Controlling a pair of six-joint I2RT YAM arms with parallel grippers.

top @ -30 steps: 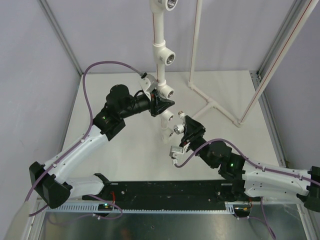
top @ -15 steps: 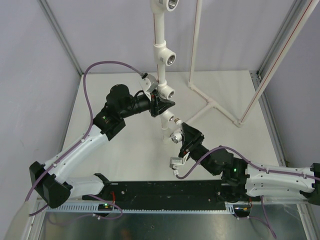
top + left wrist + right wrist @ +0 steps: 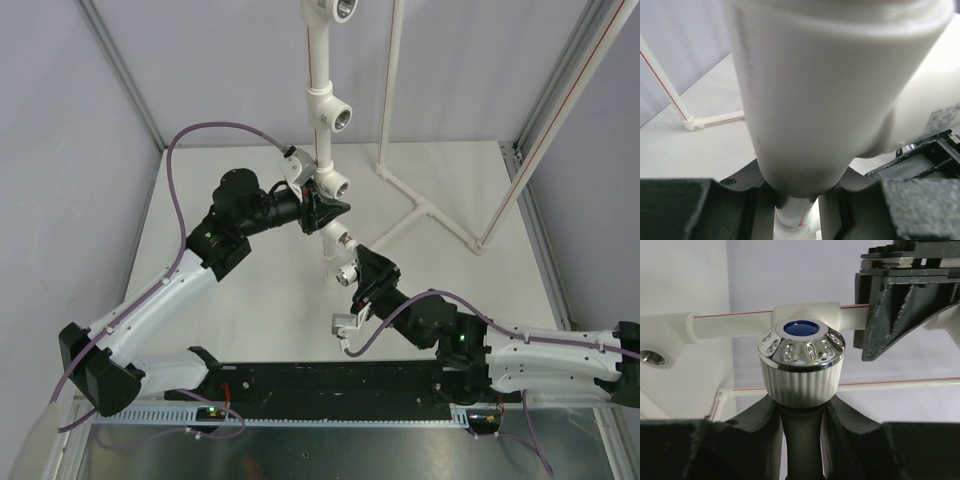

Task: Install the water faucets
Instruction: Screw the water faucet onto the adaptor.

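A water faucet (image 3: 801,362), white with a ribbed chrome knob and blue centre, stands between the fingers of my right gripper (image 3: 801,405), which is shut on its body just under the knob. In the top view this faucet (image 3: 347,274) sits close in front of the lowest tee socket (image 3: 339,238) of the upright pipe frame (image 3: 318,60); whether they touch I cannot tell. My left gripper (image 3: 325,210) is shut on the pipe, between that socket and the one above (image 3: 334,185). The left wrist view shows the pipe (image 3: 795,215) pinched between the jaws under a large white tee (image 3: 830,90).
Another tee socket (image 3: 340,118) faces out higher on the frame. Floor pipes (image 3: 430,215) and a tall thin pipe (image 3: 392,90) stand at the back right. A metal corner post (image 3: 560,110) runs along the right. An open socket (image 3: 652,357) shows at the left of the right wrist view.
My right gripper has carried the faucet left and toward the near edge, closer under the lowest socket. The left gripper has kept its hold on the pipe without moving.
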